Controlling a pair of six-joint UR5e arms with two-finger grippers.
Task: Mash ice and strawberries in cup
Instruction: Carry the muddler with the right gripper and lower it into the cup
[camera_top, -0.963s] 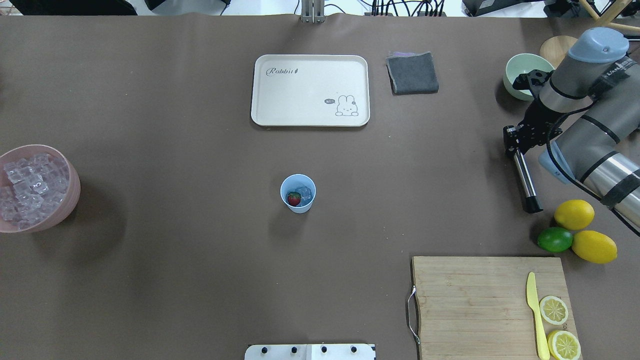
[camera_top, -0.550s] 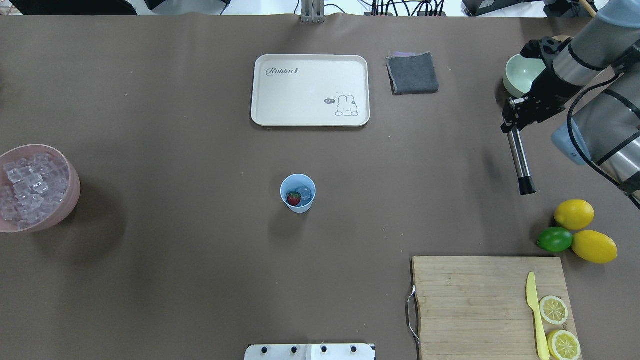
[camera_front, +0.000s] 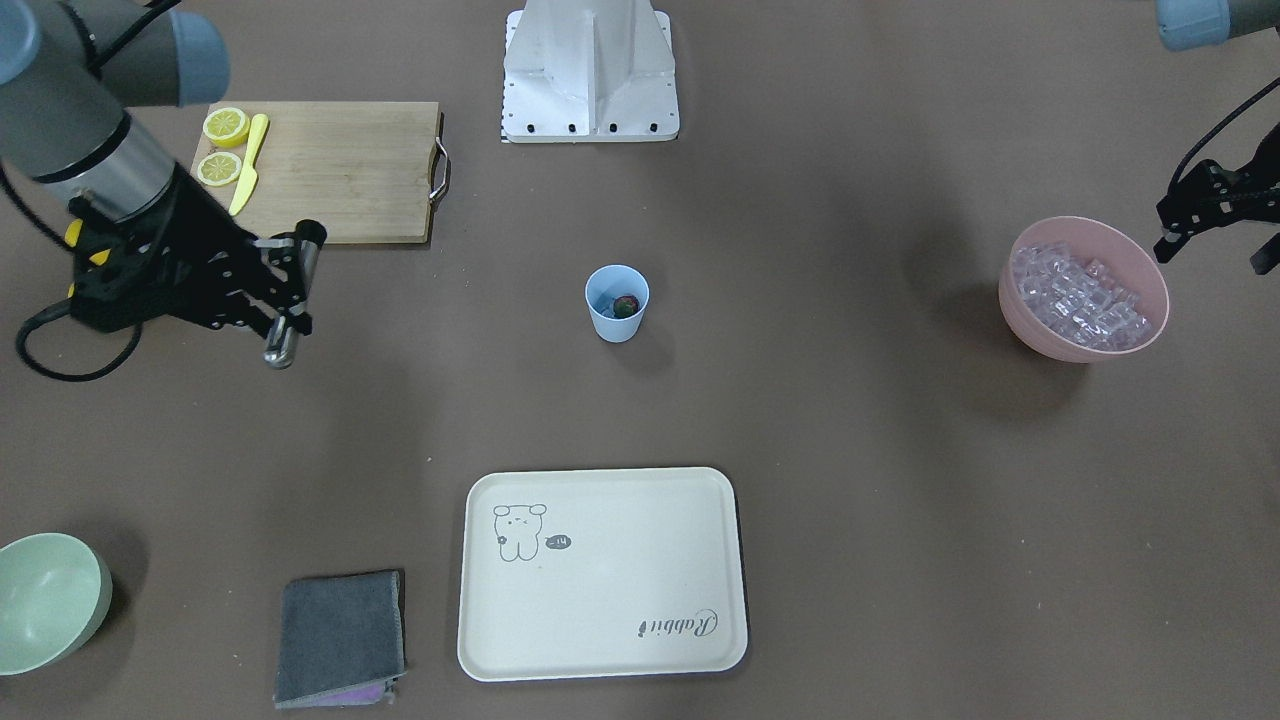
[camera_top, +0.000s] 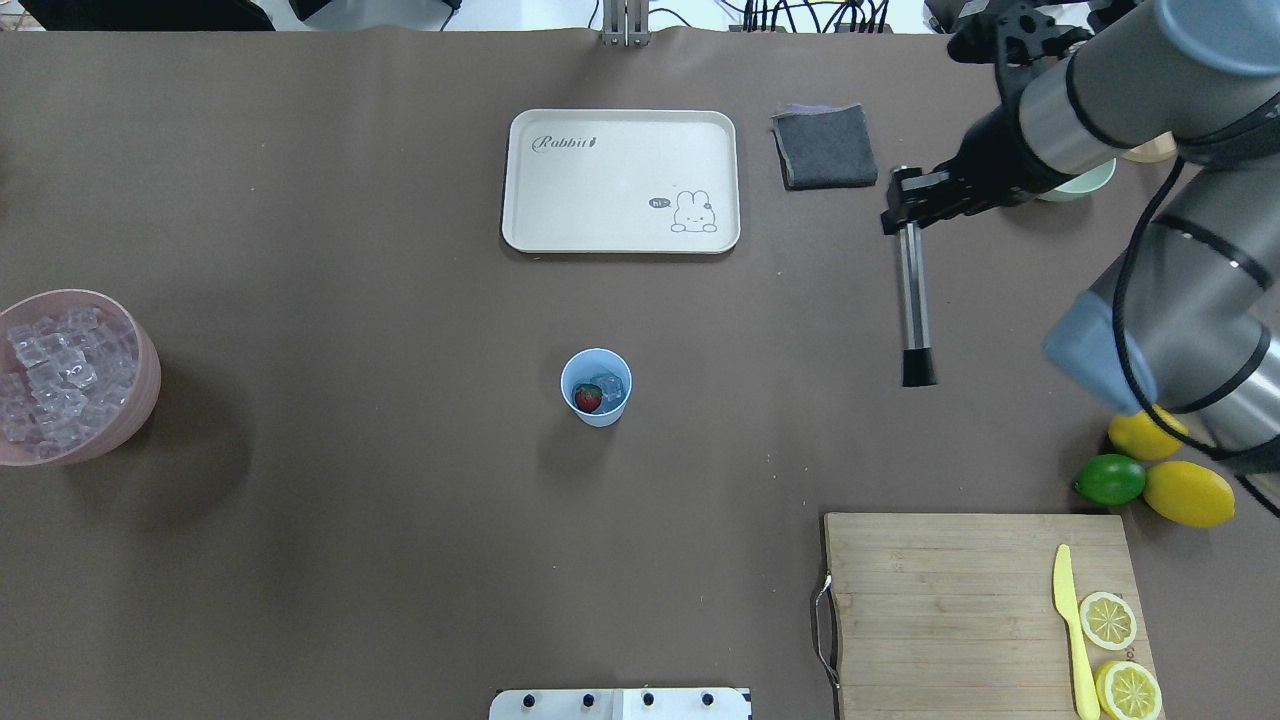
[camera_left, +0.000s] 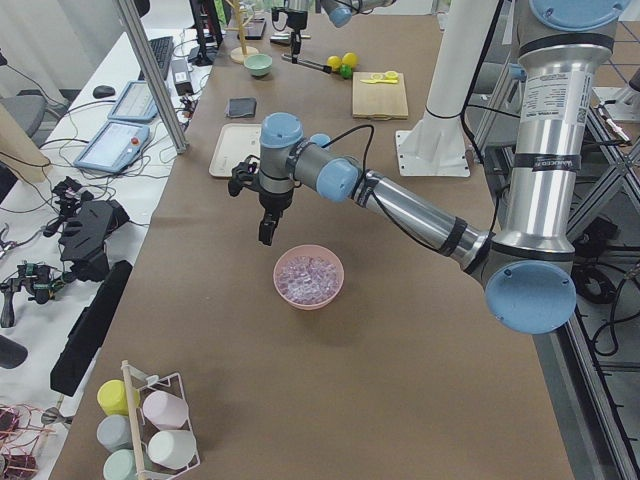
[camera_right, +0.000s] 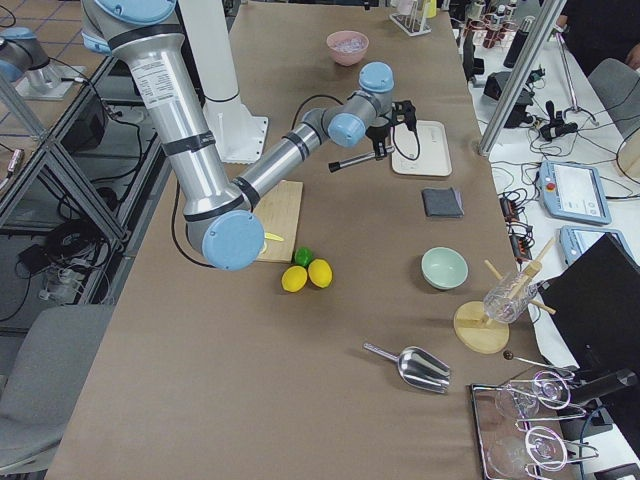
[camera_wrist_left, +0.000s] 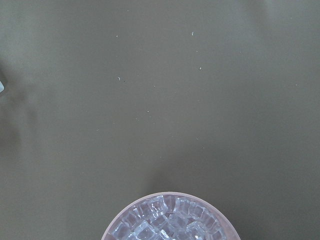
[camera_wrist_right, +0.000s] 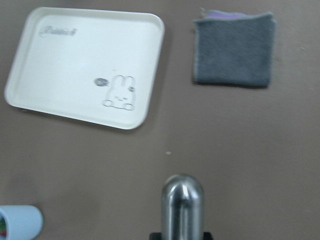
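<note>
Brown paper covers the long table (camera_top: 300, 520), and the light-blue cup (camera_top: 596, 410) stands upright near its middle, well apart from everything else. Inside the cup lie the red strawberry (camera_top: 588, 398) and a few cubes of ice (camera_top: 611, 386), side by side at the bottom. To the cup's right, the right gripper (camera_top: 905, 200) is clamped on the far end of a metal muddler (camera_top: 912, 300), which hangs above the table, its steel shaft reaching back toward the robot and ending in a black tip. The muddler is in the air between the grey cloth (camera_top: 825, 146) and the cutting board (camera_top: 960, 600), clear of the cup. Beyond the cup lies a cream tray (camera_top: 620, 180) with a rabbit drawing, the cloth just beside it. At the table's left end sits a pink bowl (camera_top: 140, 400) heaped with more clear cubes. The left gripper (camera_front: 1215, 250) hovers by that bowl's outer rim with its two fingers spread wide and nothing between them; its wrist camera looks down on the bowl's edge and bare paper. On the cutting board rest a yellow knife (camera_top: 1068, 620) and two lemon halves (camera_top: 1107, 620). Two whole lemons (camera_top: 1188, 493) and a lime (camera_top: 1110, 480) cluster just beyond the board, partly under the right arm. A pale-green bowl (camera_front: 45, 600) stands near the far right corner.
</note>
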